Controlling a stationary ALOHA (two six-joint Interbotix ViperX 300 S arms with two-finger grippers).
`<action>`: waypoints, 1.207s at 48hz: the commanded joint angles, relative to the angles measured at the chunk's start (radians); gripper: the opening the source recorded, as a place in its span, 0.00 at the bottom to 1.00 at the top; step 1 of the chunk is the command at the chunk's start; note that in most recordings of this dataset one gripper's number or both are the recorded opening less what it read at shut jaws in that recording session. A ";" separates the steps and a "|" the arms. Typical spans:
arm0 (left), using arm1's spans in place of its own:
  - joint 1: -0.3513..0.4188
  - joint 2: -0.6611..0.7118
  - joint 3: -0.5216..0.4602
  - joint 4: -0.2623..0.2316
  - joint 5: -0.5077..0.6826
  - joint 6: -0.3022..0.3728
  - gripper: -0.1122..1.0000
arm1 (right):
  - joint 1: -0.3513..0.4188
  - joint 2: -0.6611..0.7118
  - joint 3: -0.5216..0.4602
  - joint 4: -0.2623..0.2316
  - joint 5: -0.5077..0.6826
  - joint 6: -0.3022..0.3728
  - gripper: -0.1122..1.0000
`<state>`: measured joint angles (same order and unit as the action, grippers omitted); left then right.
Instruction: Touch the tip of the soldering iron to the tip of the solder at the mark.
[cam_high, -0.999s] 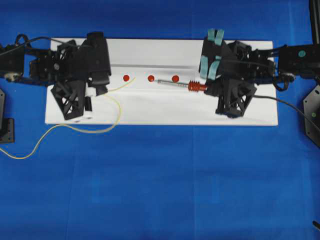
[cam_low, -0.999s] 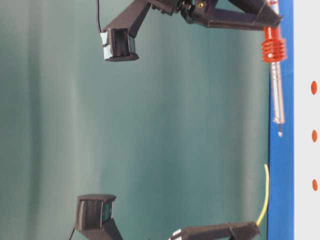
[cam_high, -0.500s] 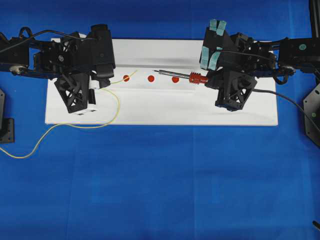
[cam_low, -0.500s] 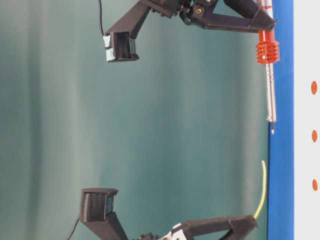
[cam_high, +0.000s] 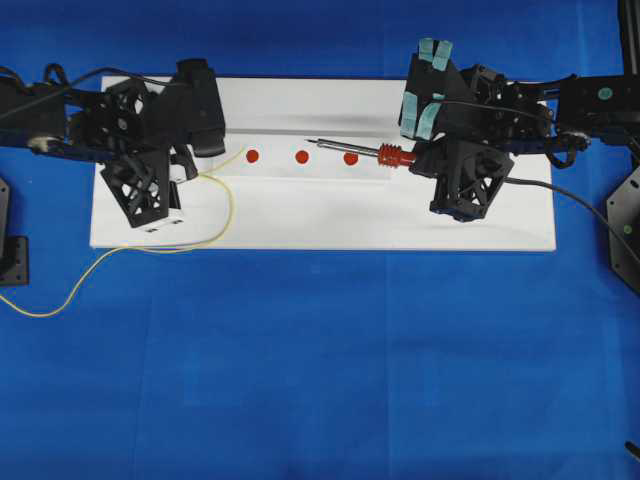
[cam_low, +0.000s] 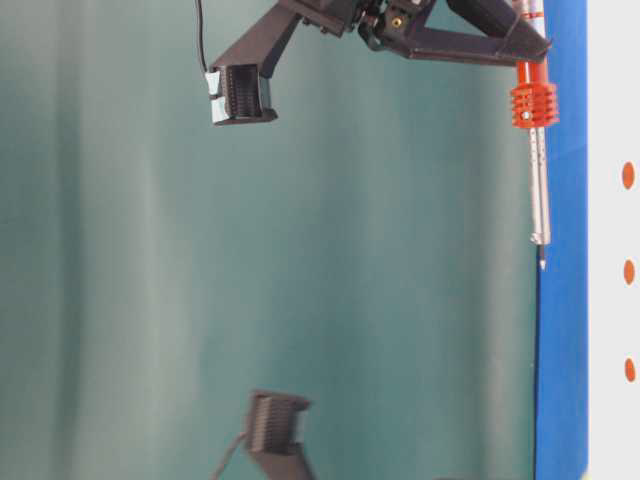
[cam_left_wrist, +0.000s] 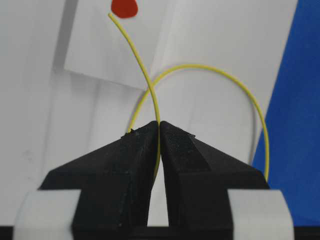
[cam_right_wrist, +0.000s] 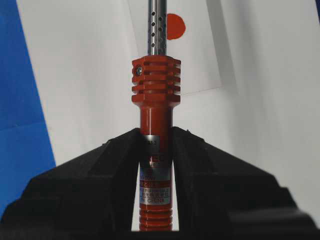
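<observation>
Left gripper (cam_left_wrist: 159, 131) has its jaws pinched fully together on the solder (cam_left_wrist: 145, 75), gripping a short way back from the free end; that end pokes out and sits just beside the left-most red mark (cam_left_wrist: 124, 7), a little left of the middle of the white board (cam_high: 300, 225). The rest of the wire loops back over the board's front edge and trails across the blue tabletop (cam_high: 320, 380) to its left edge

Right gripper (cam_right_wrist: 156, 145) has its jaws clamped on the body of the soldering iron (cam_right_wrist: 156, 95), just behind the ribbed collar. Shaft points left along the row of marks, passing over the right-most one (cam_high: 350, 158); in the side view the tip hangs clear above the surface. The two tips are well apart, with the middle mark (cam_high: 302, 157) between them

Risks from here:
- wire is thin and springy, so any arm motion may flick the free end off the mark
- the loop could snag on the board edge and drag the tip sideways
- iron is held far behind its tip, so a small wrist error swings the tip wide, or pushes the wire away instead of touching it
- which mark is meant, I can't tell
</observation>
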<state>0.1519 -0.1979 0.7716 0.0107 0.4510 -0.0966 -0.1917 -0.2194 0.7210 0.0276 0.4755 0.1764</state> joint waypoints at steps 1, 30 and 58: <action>0.002 0.006 -0.005 0.000 -0.021 -0.005 0.12 | 0.000 -0.018 -0.032 -0.002 -0.005 0.000 0.16; -0.023 0.026 0.008 0.000 -0.066 -0.011 0.12 | -0.002 0.002 -0.048 -0.002 -0.006 0.000 0.16; -0.023 0.029 0.009 0.000 -0.066 -0.011 0.12 | -0.002 0.161 -0.201 -0.020 0.075 -0.005 0.16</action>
<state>0.1289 -0.1611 0.7915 0.0107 0.3912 -0.1074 -0.1917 -0.0644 0.5691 0.0169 0.5354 0.1733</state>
